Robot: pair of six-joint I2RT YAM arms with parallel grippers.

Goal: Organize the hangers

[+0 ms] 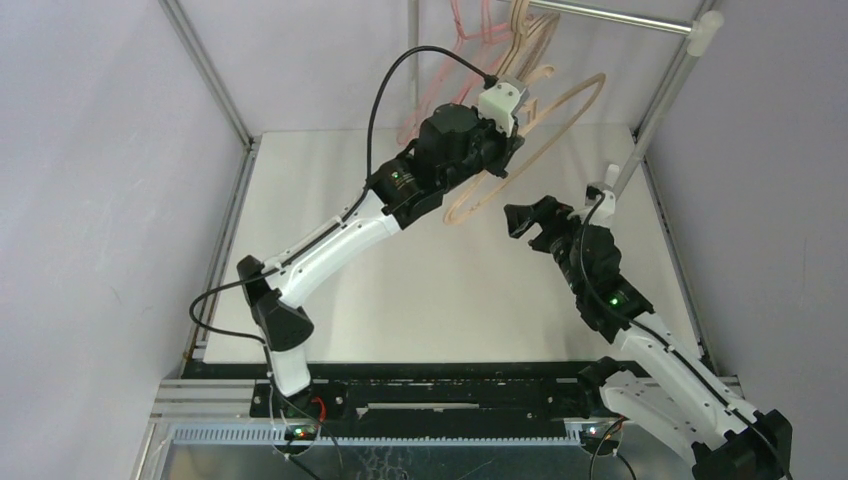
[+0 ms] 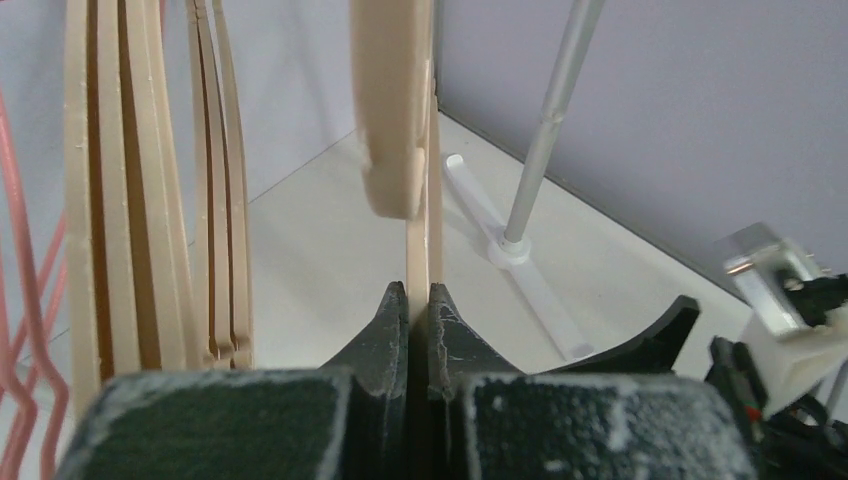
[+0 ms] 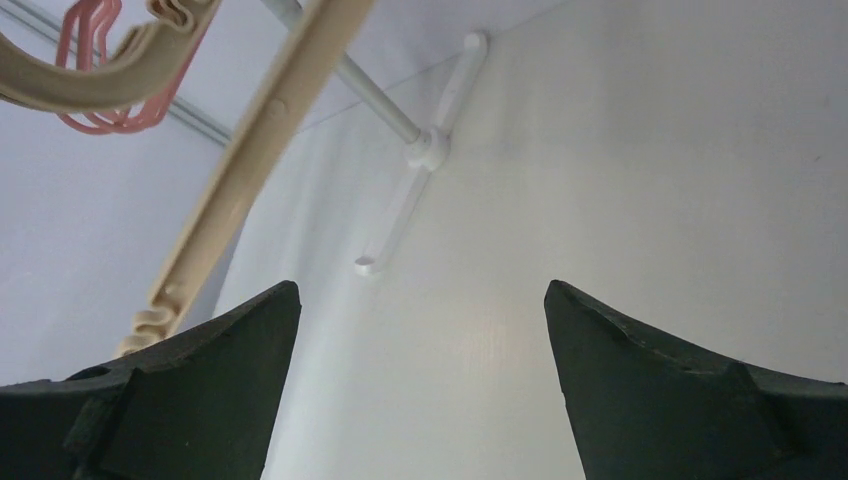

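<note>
My left gripper (image 2: 419,292) is shut on a beige hanger (image 1: 540,128) and holds it raised in the air near the rack's top rail (image 1: 600,14); its thin bar (image 2: 420,245) runs between the jaws. Several beige hangers (image 2: 150,190) and pink wire hangers (image 2: 25,300) hang to its left; they also show at the top in the top view, pink hangers (image 1: 450,60) left of beige ones (image 1: 530,30). My right gripper (image 3: 420,300) is open and empty above the table, right of and below the held hanger (image 3: 250,150).
The rack's slanted silver pole (image 1: 665,100) and its white foot (image 3: 415,165) stand at the back right. A frame post (image 1: 205,65) runs along the left wall. The white table (image 1: 430,290) ends at the black rail near the arm bases.
</note>
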